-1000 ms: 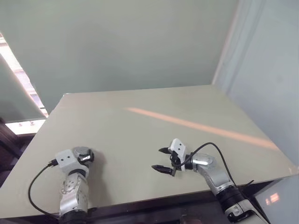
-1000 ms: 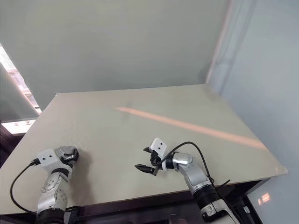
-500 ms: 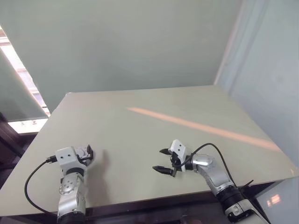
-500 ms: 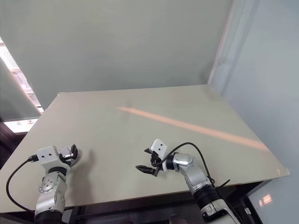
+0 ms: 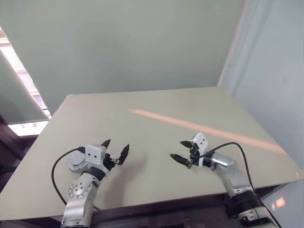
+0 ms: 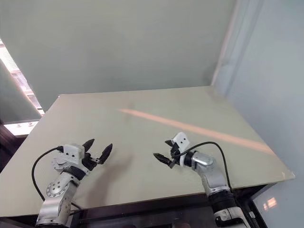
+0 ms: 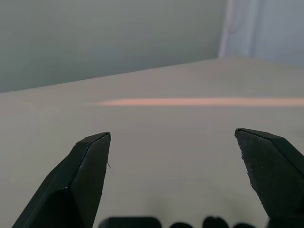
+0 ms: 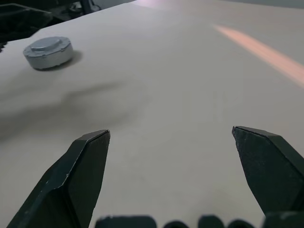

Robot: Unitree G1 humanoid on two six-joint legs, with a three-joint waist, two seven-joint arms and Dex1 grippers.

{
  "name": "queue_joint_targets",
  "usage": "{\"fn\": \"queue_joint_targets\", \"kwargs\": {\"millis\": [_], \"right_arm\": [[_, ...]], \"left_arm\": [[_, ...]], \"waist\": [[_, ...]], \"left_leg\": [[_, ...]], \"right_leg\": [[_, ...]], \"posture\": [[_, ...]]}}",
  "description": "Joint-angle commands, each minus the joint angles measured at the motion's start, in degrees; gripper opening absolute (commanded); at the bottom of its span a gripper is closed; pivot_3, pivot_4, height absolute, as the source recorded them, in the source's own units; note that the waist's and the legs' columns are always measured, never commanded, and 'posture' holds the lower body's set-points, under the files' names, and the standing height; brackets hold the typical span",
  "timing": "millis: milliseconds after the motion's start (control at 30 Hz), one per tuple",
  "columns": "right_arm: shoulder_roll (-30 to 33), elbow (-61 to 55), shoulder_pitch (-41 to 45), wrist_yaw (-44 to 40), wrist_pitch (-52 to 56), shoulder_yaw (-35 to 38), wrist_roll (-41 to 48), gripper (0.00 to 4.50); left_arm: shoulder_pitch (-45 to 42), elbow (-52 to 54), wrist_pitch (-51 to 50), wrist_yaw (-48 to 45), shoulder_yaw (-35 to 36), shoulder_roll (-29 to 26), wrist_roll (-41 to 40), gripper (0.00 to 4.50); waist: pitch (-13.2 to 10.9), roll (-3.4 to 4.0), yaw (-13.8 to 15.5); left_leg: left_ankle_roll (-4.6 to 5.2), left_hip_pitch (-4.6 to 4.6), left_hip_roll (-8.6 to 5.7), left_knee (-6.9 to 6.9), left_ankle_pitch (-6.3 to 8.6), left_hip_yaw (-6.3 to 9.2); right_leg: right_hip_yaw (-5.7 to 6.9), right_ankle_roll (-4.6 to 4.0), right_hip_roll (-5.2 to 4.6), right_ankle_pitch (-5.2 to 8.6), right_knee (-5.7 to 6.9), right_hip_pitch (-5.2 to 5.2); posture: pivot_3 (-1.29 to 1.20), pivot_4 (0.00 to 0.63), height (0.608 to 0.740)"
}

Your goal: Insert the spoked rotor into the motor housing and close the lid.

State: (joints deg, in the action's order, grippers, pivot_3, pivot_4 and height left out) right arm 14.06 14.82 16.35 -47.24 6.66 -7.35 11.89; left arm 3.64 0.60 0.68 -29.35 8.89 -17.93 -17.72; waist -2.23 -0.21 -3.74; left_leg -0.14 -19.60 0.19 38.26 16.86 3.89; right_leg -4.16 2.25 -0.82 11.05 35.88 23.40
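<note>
Your pale worktop [image 5: 156, 128] carries a slanting orange streak of light [image 5: 204, 129]. Your left gripper [image 5: 115, 150] and right gripper [image 5: 180, 151] hover over its near edge, well apart, each with jaws spread wide and holding nothing. In your right wrist view, a small round silver-grey disc [image 8: 48, 52] lies flat on the worktop, far ahead of those jaws; you cannot tell which motor part it is.

Left gripper [image 7: 173, 142] spread wide, pale table [image 7: 166, 156], orange light streak [image 7: 199, 101] beyond
</note>
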Motion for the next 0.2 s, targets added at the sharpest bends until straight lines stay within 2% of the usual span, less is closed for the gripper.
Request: {"fn": "queue_joint_targets", "kwargs": {"millis": [33, 200], "right_arm": [[0.5, -4.9, -1.3, 1.1, 0.8, 1.7, 1.6, 4.50], [0.8, -7.3, -3.5, 2.0, 1.7, 2.4, 2.3, 4.50]], "left_arm": [[0.0, 4.9, -2.8, -1.8, -1.0, -1.1, -1.7, 4.47], [-0.7, 4.6, -4.0, -2.5, -2.0, -1.1, -1.2, 4.47]], "waist": [[0.0, 0.01, 0.0], [0.0, 0.04, -0.4]], "left_leg": [[0.00, 0.01, 0.00, 0.00, 0.00, 0.00], [0.00, 0.02, 0.00, 0.02, 0.00, -0.04]], "right_leg": [[0.00, -0.01, 0.00, 0.01, 0.00, 0.00], [-0.03, -0.07, 0.00, 0.04, 0.01, -0.01]], "posture": [[0.00, 0.000, 0.740], [0.00, 0.000, 0.740]]}}
